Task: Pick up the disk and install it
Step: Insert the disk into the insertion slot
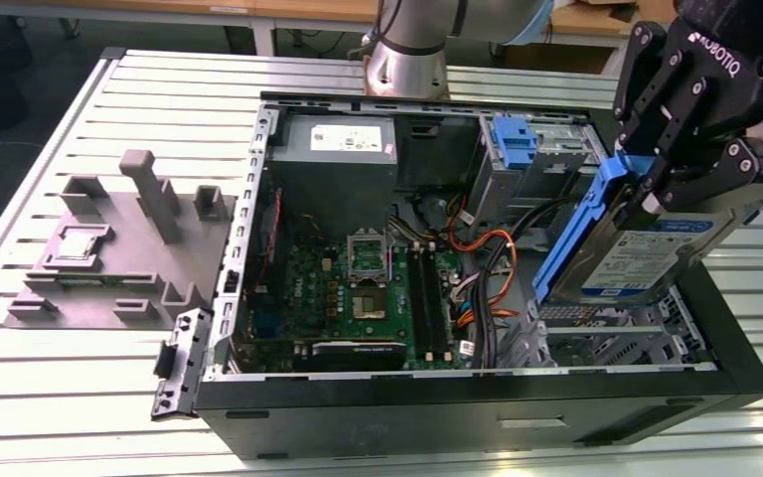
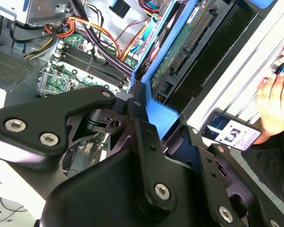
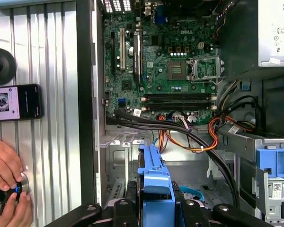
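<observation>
- The gripper is clenched on the disk. Its black fingers press on the blue carrier frame along the disk's upper edge.
- In the second wrist view the gripper pinches the same blue frame, with the circuit-board side of the disk facing the camera.
- In the first wrist view the gripper grips the carrier end of the disk, seen edge-on.
- The disk is held on edge and tilted, label side outward, above the computer case at its corner on the exterior view's right. Its lower end is near the perforated metal drive bay inside the case. Whether the two touch cannot be determined.
- Inside the case, count:
  - one green motherboard with one CPU socket;
  - one grey power supply at the far wall;
  - one fixed blue bracket on the upper drive cage;
  - one bundle of orange and black cables between the motherboard and the drive bay.
- Outside the case, count:
  - one grey fixture block with upright posts, on the slatted table at the exterior view's left of the case;
  - one phone lying flat on the table beside the case wall;
  - a person's two hands near the phone, closed around a small black knob.
</observation>
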